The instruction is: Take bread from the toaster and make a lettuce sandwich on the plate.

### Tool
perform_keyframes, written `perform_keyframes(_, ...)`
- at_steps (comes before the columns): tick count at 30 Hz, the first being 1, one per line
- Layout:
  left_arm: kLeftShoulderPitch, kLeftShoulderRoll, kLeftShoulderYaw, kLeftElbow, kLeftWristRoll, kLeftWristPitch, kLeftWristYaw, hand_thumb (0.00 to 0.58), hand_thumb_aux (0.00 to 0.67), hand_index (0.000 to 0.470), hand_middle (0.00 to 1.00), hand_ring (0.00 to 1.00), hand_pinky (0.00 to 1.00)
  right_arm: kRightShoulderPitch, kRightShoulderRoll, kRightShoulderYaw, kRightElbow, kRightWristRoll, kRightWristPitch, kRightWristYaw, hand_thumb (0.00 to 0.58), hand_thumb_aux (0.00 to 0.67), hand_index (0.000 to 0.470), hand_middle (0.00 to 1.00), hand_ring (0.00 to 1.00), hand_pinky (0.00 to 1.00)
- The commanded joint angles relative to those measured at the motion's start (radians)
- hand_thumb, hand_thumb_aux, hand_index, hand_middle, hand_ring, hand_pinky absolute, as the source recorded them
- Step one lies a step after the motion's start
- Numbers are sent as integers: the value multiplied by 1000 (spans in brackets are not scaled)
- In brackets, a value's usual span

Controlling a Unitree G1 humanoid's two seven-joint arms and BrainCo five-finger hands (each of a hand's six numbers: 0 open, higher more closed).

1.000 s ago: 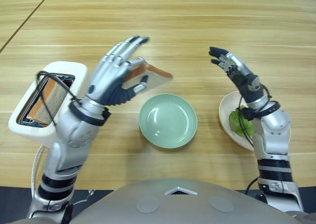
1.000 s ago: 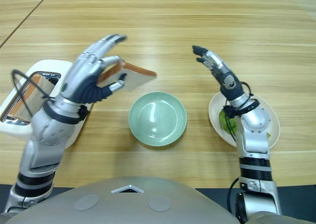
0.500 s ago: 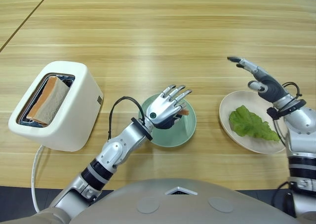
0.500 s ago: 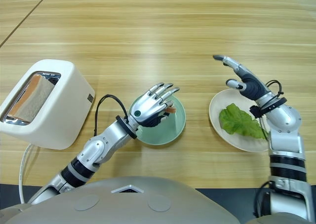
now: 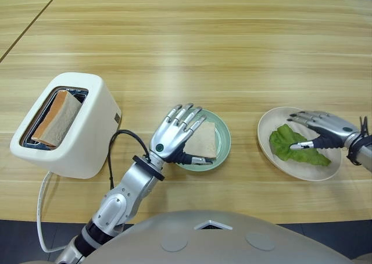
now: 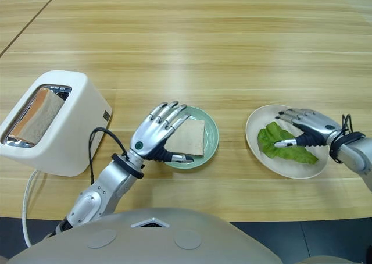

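Left hand [image 5: 174, 137] open-fingered, partly over bread slice [image 5: 207, 139] on green plate [image 5: 226, 137]; right hand [image 5: 325, 127] loosely open above lettuce [image 5: 285, 143].

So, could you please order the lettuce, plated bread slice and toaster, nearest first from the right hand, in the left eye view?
1. lettuce, beneath the right hand, right side.
2. bread slice, centre, on the green plate.
3. toaster, far left.

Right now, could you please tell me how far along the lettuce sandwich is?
Done: one tan bread slice lies on the green plate, the left hand open over it. In hand: the right hand is at the green lettuce leaf on the beige plate. Left: lettuce onto bread, then the second slice from the white toaster.
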State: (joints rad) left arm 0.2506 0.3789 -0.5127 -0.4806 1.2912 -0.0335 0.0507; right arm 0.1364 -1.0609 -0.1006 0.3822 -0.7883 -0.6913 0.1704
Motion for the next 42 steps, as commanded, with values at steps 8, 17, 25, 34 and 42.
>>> perform_keyframes(8,127,7,267,-136,-400,-42,-10,144,89,63,0,0,0,-115,-18,169,78,-61,43,-69,579,641,450,0,0,0)
perform_keyframes(17,144,-5,303,-134,-409,-74,-16,216,139,98,0,0,0,-134,-24,196,64,-24,22,-145,580,670,470,0,0,0)
perform_keyframes(25,140,-21,339,-156,-439,-83,-31,244,160,112,0,0,0,-148,-21,133,-167,229,-36,-41,580,670,470,0,0,0)
perform_keyframes(34,127,-33,393,-168,-507,-103,-45,278,187,131,0,0,0,-426,199,384,-433,476,-23,299,580,670,470,0,0,0)
perform_keyframes(42,135,-33,459,-222,-548,-115,-76,271,181,127,0,0,0,-508,414,551,-360,322,-58,340,580,670,470,0,0,0)
